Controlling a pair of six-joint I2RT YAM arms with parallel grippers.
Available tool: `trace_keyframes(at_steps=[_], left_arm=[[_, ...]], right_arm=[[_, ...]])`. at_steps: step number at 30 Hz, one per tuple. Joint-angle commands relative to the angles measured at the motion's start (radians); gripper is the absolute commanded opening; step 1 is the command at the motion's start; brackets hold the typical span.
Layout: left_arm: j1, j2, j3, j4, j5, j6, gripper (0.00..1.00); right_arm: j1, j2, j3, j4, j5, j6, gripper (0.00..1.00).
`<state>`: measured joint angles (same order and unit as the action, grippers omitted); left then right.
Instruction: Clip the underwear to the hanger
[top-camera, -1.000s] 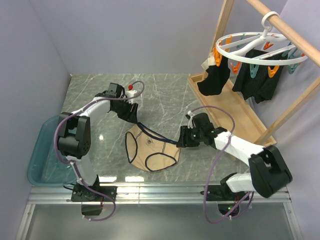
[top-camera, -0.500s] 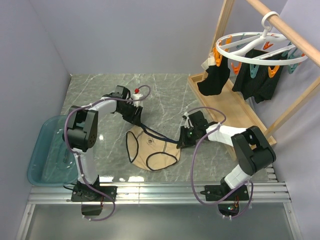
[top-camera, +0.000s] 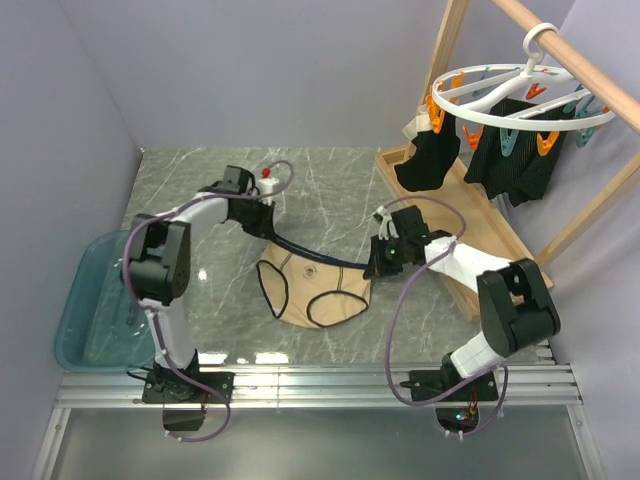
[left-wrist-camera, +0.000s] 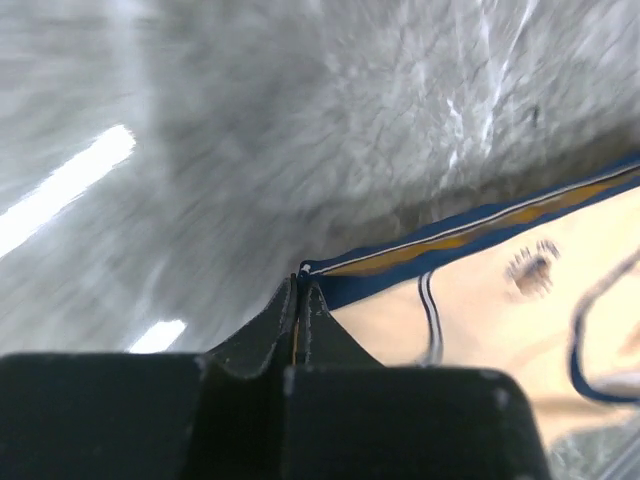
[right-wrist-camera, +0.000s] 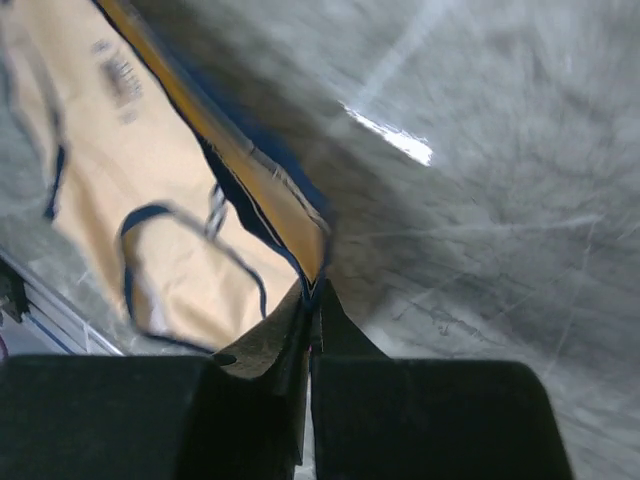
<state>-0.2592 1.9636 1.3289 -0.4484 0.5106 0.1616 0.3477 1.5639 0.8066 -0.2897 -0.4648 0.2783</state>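
Note:
The beige underwear (top-camera: 315, 290) with dark trim lies mostly flat on the marble table, its waistband stretched between both grippers. My left gripper (top-camera: 268, 238) is shut on the waistband's left corner, seen pinched at the fingertips (left-wrist-camera: 300, 283) beside the tan underwear (left-wrist-camera: 500, 290). Shut on the waistband's right corner is my right gripper (top-camera: 374, 266); the fabric disappears between its jaws (right-wrist-camera: 316, 290), and the underwear (right-wrist-camera: 150, 190) drapes to the left. The white ring hanger (top-camera: 520, 100) with orange and teal clips hangs from the wooden rod at the upper right, away from both grippers.
Black garments (top-camera: 430, 160) hang from the hanger's clips above a wooden frame base (top-camera: 470, 230). A teal tub (top-camera: 85, 310) sits at the table's left edge. The rod frame's upright (top-camera: 445, 50) and slanted rod (top-camera: 590, 75) stand on the right.
Both grippers have closed on the waistband corners; the underwear still lies mostly flat on the table with its waistband stretched between them, shifted slightly right and back.

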Motion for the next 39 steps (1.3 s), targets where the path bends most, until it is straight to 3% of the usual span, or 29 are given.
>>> trace_keyframes(at_steps=[1, 7, 12, 17, 21, 25, 30, 39], left_arm=[[0.057, -0.202, -0.013, 0.071, 0.019, -0.056, 0.0], [0.057, -0.449, -0.063, 0.018, -0.003, -0.056, 0.0], [0.058, -0.633, -0.195, 0.042, 0.006, -0.1, 0.0], [0.058, -0.874, -0.321, 0.002, -0.017, -0.108, 0.0], [0.058, -1.022, -0.358, -0.122, -0.027, -0.016, 0.0], [0.055, -1.149, -0.378, -0.226, -0.009, 0.07, 0.0], [0.052, -1.117, -0.396, -0.286, -0.032, 0.154, 0.0], [0.021, -0.568, -0.347, -0.173, -0.087, 0.024, 0.0]], right_arm=[[-0.006, -0.123, 0.097, -0.052, -0.002, -0.149, 0.0], [-0.007, -0.234, 0.25, -0.106, 0.022, -0.257, 0.0], [-0.003, -0.307, 0.252, -0.12, -0.009, -0.3, 0.0], [0.034, -0.435, 0.206, -0.19, -0.09, -0.347, 0.0], [0.086, -0.542, 0.168, -0.255, -0.179, -0.378, 0.0], [0.117, -0.55, 0.131, -0.316, -0.336, -0.402, 0.0], [0.131, -0.451, 0.017, -0.234, -0.304, -0.357, 0.0], [0.056, -0.024, 0.106, -0.126, -0.206, -0.289, 0.0]])
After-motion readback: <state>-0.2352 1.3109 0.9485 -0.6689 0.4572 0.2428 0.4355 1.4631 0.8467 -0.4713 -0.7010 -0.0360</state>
